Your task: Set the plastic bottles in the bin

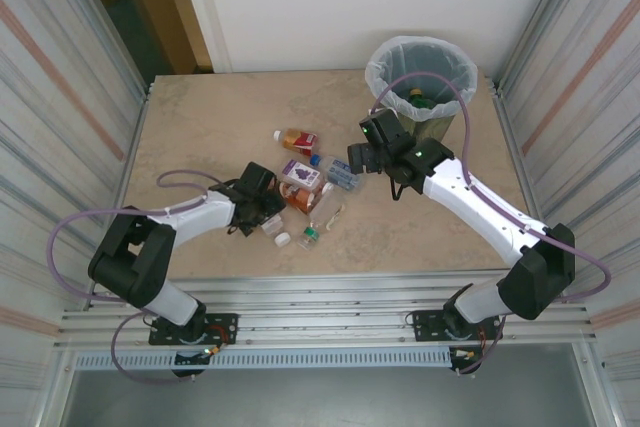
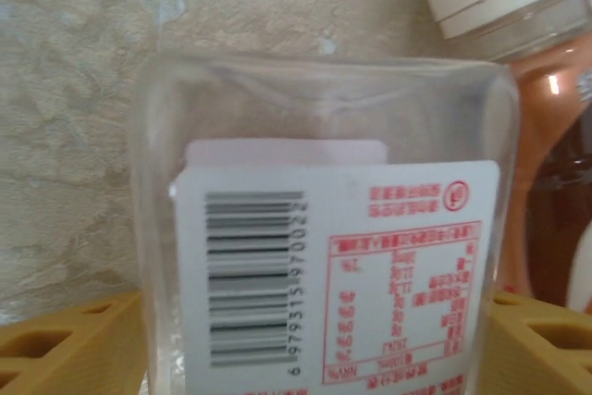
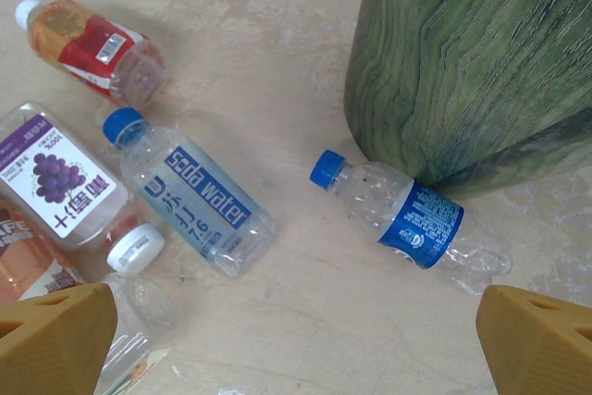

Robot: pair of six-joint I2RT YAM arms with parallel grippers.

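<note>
Jaws of the left gripper [image 2: 319, 339] stand against both flat sides of a clear bottle [image 2: 324, 228], one yellow fingertip on each side; its white label with a barcode and red print faces the left wrist camera. Just right of it lies an amber bottle [image 2: 546, 154] with a white cap. Jaws of the right gripper [image 3: 296, 339] are spread wide with nothing between them, above the bare table [image 1: 200, 127] close to the foot of the bin [image 3: 462, 62]. From the top camera the bin stands at the far right corner of the table, its white bag folded over the rim, with a green bottle [image 1: 425, 99] inside. A crumpled blue-label bottle [image 3: 421, 224] with a blue cap lies on its side touching the base of the bin. Farther left lie a soda water bottle [image 3: 194, 196], a purple grape-label bottle [image 3: 69, 187] and a red-label bottle [image 3: 92, 43], all on their sides. From above, the left gripper [image 1: 265, 212] is at the near-left edge of this cluster, the right gripper [image 1: 362, 152] between the cluster and the bin [image 1: 440, 122].
</note>
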